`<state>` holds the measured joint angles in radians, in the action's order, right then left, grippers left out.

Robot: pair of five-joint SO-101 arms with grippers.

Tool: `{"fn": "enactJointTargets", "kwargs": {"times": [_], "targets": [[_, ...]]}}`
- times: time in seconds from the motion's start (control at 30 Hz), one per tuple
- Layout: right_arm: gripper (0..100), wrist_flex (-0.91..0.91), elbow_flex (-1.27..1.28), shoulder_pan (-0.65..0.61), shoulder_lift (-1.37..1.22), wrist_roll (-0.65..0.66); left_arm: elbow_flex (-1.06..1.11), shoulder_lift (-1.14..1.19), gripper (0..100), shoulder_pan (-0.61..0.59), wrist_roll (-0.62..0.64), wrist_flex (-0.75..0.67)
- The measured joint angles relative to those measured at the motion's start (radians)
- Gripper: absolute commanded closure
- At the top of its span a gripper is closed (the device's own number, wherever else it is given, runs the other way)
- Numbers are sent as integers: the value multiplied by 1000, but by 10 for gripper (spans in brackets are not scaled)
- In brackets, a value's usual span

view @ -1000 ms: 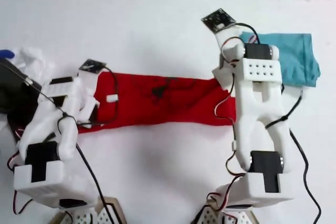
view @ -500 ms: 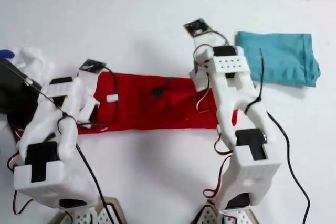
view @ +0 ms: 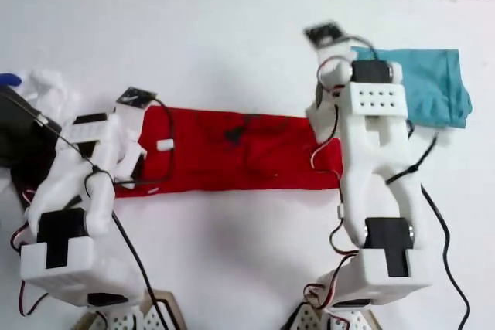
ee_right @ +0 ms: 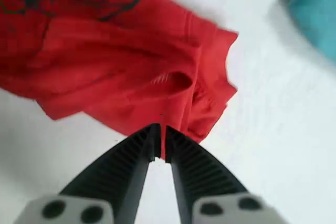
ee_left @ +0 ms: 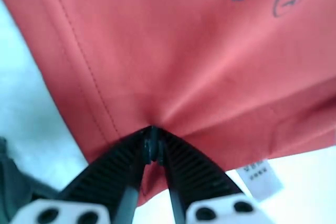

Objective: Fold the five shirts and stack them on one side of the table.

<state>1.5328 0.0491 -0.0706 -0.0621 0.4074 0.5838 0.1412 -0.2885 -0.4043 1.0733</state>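
Red shirt (view: 232,152) lies in long band across white surface (view: 193,36). Left end effector (ee_left: 152,148) pinches one end, right end effector (ee_right: 160,142) clamps other. Folded teal shirt (view: 433,86) sits near right end effector.

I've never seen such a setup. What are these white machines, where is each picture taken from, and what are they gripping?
These are two robot arms at a white table. The wide picture comes from a fixed camera looking down; each close-up comes from a camera on one arm's wrist, and the black prongs there are that arm's tool. A red shirt lies stretched between the arms, a folded teal shirt lies near the right arm, and crumpled white cloth near the left arm. The left tool is shut on one end of the red shirt, the right tool on the other end.
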Motion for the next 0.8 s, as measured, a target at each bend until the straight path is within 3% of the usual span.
{"fn": "enactJointTargets", "kwargs": {"times": [0.27, 0.57, 0.8], "targets": [[980, -115, 377, -44, 95, 270, 0, 0, 975, 0, 0, 0], [980, -356, 465, -117, 164, 229, 0, 0, 975, 0, 0, 0], [980, -516, 448, -207, 38, 190, 0, 0, 975, 0, 0, 0]]}}
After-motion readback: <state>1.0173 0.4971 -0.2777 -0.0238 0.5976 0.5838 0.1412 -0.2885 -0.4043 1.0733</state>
